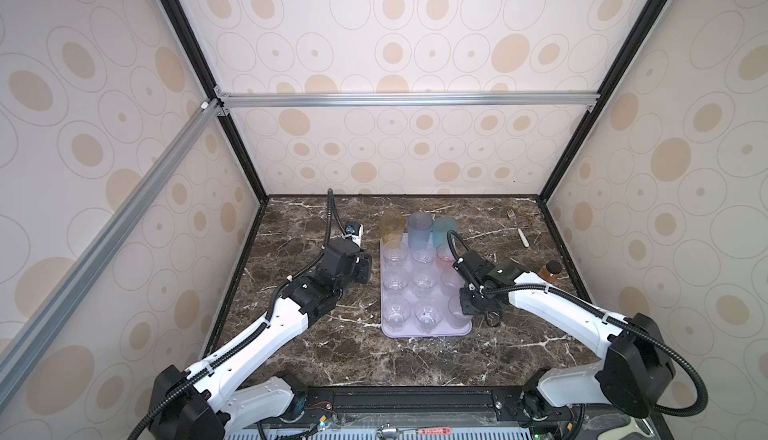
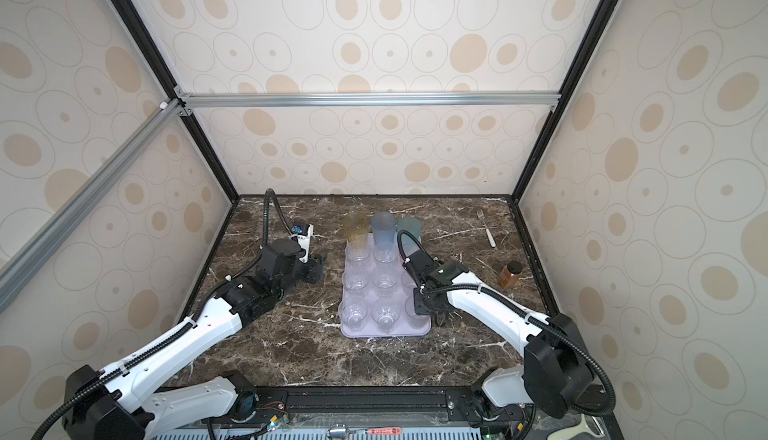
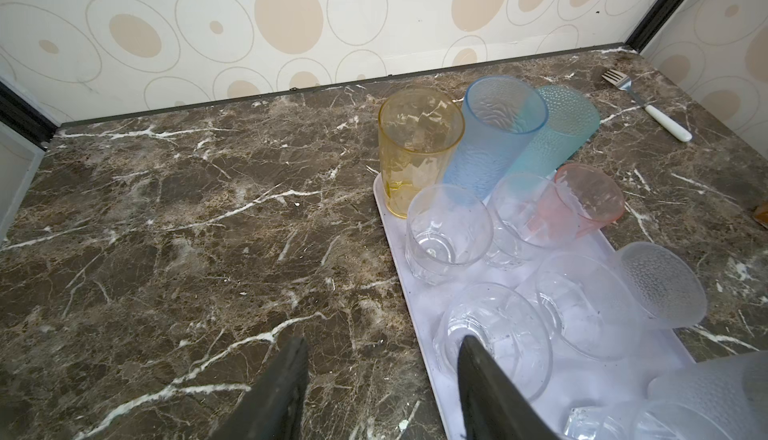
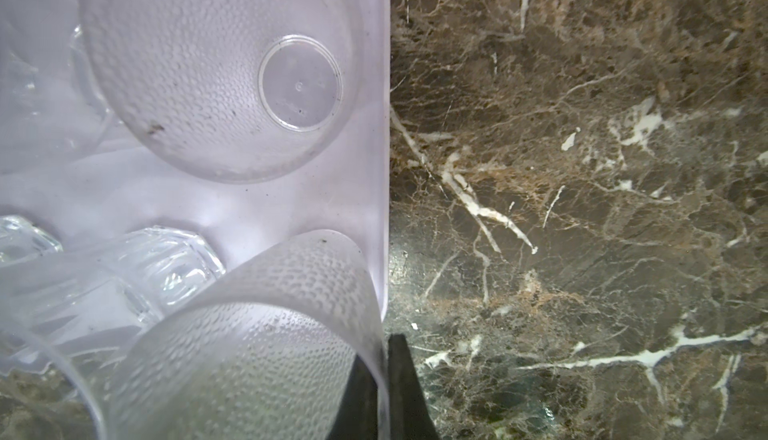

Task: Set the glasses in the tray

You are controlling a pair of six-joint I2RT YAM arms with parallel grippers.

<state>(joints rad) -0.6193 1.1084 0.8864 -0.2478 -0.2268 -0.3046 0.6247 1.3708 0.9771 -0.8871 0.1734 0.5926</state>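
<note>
Many glasses (image 1: pixel 424 280) crowd the tray (image 1: pixel 411 330). The right jaws pinch a frosted glass (image 4: pixel 249 355) by its wall; the left jaws are half open and empty. A fork (image 1: pixel 517 228) and bottle (image 1: pixel 549 271) sit aside on the worktop (image 1: pixel 332 346).

Tray (image 1: pixel 424 335) crowded with glasses (image 1: pixel 396 257); open tabletop (image 1: pixel 332 346) to its left, probably passable; fork (image 1: pixel 517 226) far right

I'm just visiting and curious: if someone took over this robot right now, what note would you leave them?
Left hand: open, empty, over the table beside the tray.
Right hand: shut on the wall of a frosted glass, at the tray's near right corner.
Done: the other glasses, tall coloured and short clear, stand in the tray; none seen on the table.
Left: probably let the frosted glass go, then withdraw.
</note>
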